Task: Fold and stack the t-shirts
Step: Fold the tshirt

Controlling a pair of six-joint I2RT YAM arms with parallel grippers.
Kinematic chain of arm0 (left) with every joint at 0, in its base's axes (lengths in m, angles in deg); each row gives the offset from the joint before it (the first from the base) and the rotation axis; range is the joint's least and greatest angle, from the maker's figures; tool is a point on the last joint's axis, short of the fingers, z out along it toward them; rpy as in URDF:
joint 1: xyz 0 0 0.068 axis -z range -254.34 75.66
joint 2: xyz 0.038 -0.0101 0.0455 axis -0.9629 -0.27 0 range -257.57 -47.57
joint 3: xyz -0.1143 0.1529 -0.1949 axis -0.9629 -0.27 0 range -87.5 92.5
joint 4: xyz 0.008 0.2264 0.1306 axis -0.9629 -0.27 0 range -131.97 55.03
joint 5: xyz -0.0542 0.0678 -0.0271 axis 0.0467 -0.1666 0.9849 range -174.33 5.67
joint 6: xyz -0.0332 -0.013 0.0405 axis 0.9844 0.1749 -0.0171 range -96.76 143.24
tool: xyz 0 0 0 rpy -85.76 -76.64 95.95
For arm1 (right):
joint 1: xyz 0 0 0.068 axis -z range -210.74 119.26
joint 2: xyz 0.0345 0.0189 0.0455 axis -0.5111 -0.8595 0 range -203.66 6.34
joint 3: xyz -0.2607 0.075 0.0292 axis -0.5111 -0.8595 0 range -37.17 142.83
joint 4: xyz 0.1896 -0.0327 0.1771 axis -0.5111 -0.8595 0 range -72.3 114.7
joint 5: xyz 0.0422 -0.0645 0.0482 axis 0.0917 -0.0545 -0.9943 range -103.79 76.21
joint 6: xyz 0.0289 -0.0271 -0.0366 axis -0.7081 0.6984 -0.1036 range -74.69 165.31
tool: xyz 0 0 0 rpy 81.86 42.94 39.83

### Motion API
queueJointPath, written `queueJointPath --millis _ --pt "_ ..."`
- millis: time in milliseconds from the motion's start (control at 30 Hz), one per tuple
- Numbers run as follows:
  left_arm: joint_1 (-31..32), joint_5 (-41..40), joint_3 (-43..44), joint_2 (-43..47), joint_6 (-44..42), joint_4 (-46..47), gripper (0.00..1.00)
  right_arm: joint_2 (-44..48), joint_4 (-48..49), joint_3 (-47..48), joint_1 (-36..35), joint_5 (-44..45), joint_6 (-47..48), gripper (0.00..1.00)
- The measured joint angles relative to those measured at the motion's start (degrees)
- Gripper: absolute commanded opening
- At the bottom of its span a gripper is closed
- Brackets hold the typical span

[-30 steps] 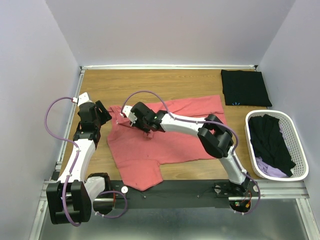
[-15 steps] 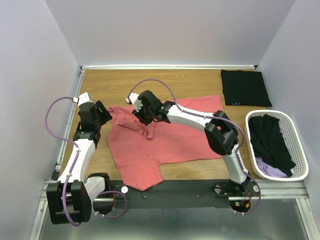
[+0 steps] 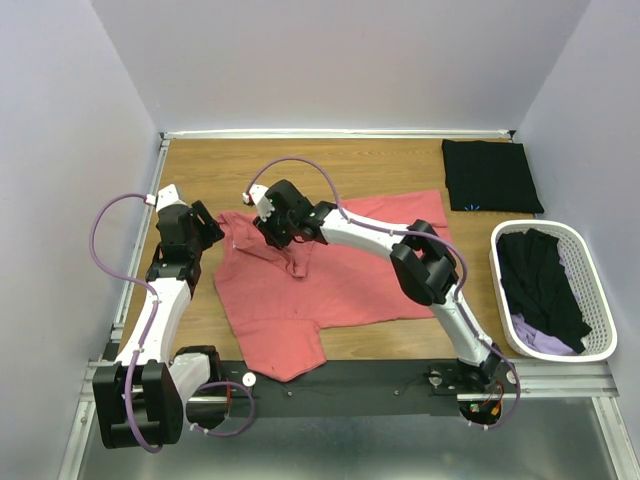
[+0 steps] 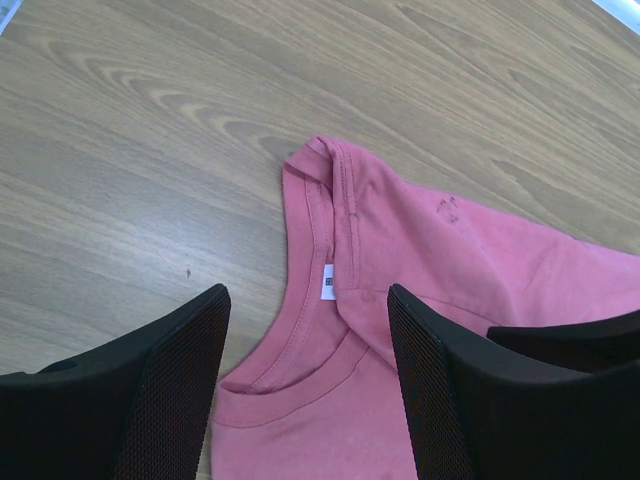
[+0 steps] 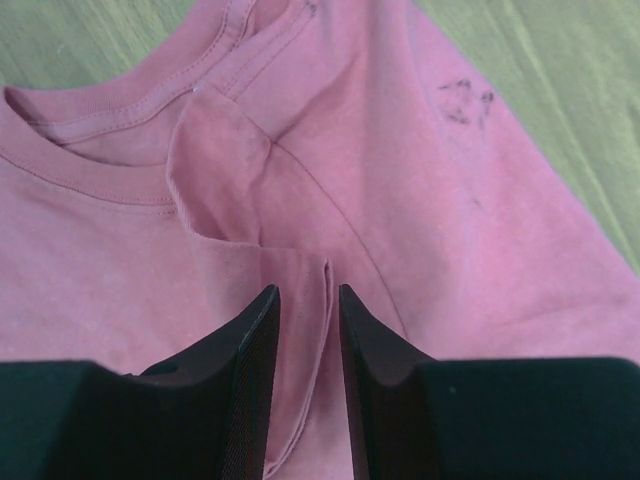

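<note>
My right claw (image 5: 305,300) sits narrow, empty above the coral-pink t-shirt (image 5: 420,200) just below its collar (image 5: 90,160); left claw (image 4: 305,297) hangs wide open above that collar.

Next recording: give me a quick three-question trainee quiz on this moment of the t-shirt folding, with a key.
1. True or false: the left gripper and the right gripper are both clamped on the pink t-shirt.
2. Where does the folded black t-shirt lie? A: under the pink t-shirt. B: at the far right corner of the table. C: in the left gripper.
3. What colour is the cloth that shows under the black clothes in the basket?

Key: 1 false, neither gripper pinches a fold; the left gripper stands open above the shirt. 2 B. 3 lilac.
</note>
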Motion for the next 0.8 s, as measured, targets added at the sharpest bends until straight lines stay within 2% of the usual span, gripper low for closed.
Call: queueJointPath --millis 467,800 --pt "-0.11 0.07 0.00 0.00 0.00 0.00 0.72 -0.87 0.07 0.00 -5.31 -0.50 0.44 0.42" --pt "-0.11 0.07 -0.09 0.00 0.00 0.02 0.72 -0.66 0.07 -0.20 -5.53 4.50 0.46 0.41"
